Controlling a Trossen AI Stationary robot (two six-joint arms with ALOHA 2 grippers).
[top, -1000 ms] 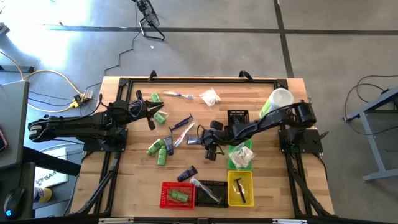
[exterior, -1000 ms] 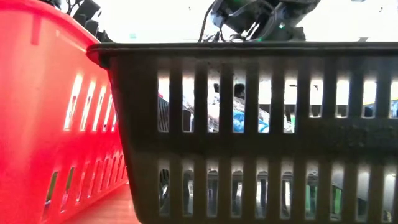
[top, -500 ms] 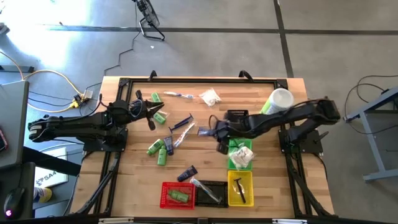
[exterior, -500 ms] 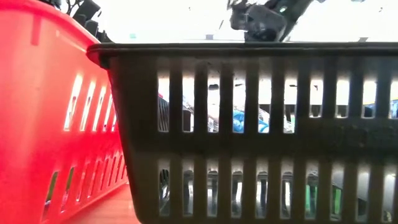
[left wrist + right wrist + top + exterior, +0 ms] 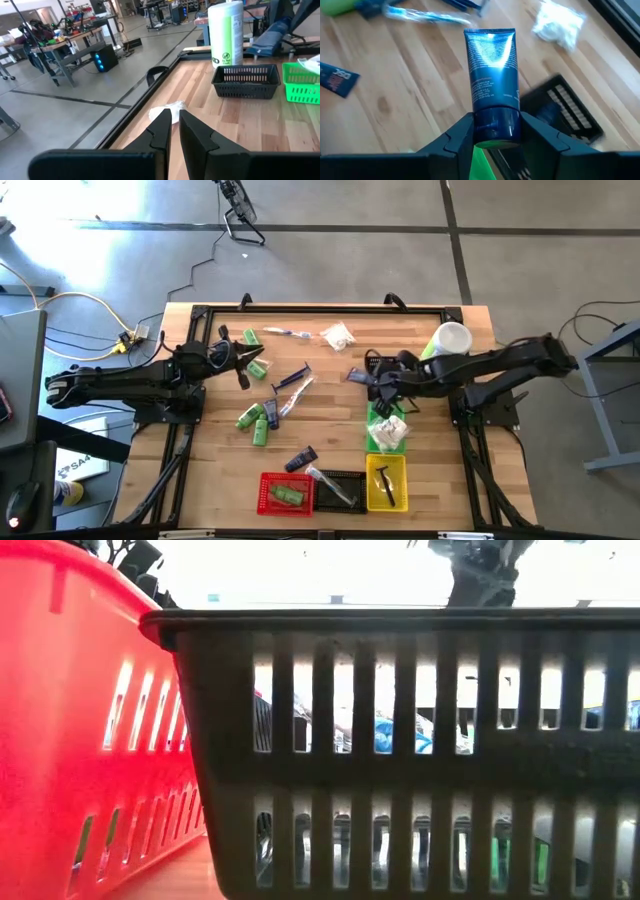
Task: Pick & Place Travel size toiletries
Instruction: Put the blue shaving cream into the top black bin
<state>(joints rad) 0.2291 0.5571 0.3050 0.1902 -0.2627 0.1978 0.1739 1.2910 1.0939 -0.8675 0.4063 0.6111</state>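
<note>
One navy tube (image 5: 491,82) — cap end clamped in right claw (image 5: 492,131), flat tail pointing forward.

red basket (image 5: 70,740) left, touching black basket (image 5: 420,740) | arm (image 5: 480,570) above rim | items behind slats blurred

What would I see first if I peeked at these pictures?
The shiny dark blue tube, pinched by its cap in the right gripper above the table's middle. Next, the bright baskets along the near edge: red, black and yellow. Small green bottles lie scattered near the left gripper.
</note>
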